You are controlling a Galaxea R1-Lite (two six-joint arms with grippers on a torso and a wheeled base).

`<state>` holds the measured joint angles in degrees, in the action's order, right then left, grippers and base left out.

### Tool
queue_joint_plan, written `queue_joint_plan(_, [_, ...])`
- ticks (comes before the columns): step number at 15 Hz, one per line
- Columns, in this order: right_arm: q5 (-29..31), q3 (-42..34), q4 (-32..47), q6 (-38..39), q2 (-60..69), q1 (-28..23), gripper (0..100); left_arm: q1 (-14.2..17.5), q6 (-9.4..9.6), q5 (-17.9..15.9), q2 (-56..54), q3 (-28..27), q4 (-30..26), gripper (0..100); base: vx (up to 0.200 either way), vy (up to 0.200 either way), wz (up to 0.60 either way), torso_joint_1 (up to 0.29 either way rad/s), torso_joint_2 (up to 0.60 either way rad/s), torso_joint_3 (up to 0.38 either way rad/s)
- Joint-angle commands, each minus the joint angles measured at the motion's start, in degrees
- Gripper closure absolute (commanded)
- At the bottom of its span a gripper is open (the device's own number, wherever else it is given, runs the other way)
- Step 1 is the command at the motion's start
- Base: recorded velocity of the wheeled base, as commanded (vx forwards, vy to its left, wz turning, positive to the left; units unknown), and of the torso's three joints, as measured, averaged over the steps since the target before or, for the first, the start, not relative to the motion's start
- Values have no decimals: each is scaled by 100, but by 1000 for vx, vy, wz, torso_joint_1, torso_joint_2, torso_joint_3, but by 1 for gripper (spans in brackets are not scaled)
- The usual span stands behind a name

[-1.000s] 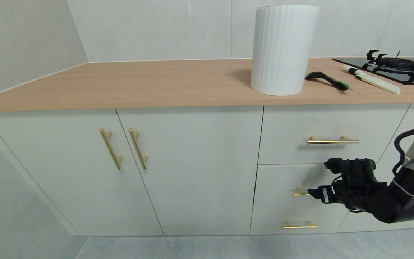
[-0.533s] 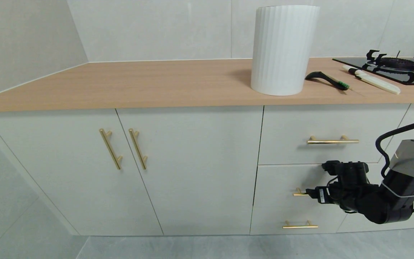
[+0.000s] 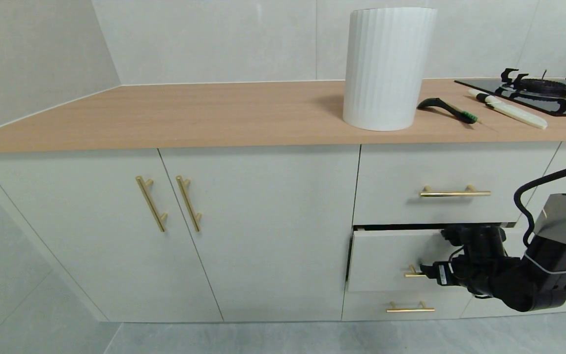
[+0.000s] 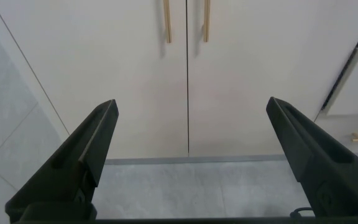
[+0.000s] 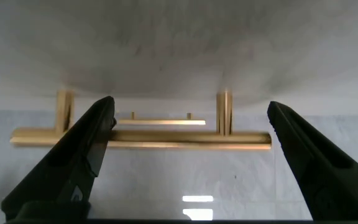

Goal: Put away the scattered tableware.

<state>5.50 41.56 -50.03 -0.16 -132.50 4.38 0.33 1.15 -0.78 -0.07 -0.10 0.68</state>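
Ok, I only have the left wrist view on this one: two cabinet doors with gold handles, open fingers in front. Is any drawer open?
Observer: Yes. The head view shows the middle drawer slightly pulled out, with a dark gap above its front.
Operator: What's at it?
Observer: The right gripper is at that drawer's gold handle. The right wrist view shows its fingers open, the bar running across between them.
Operator: And the tableware?
Observer: It is on the counter: a black utensil and a white knife lie right of a white ribbed container.
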Motion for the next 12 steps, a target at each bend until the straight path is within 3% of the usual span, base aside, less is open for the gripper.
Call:
queue_joint_plan(1, [-14,-253,-16,-2,242,2,0,2,0,-1,7,1,2,0,0,0,0,0,0,0])
queue_joint_plan(8, [-49,-1660,143,-2,2510,415,0,2,0,-1,7,1,2,0,0,0,0,0,0,0])
queue_joint_plan(12, [-128,-1264,1698,-2,3934,635,0,2,0,-1,7,1,2,0,0,0,0,0,0,0])
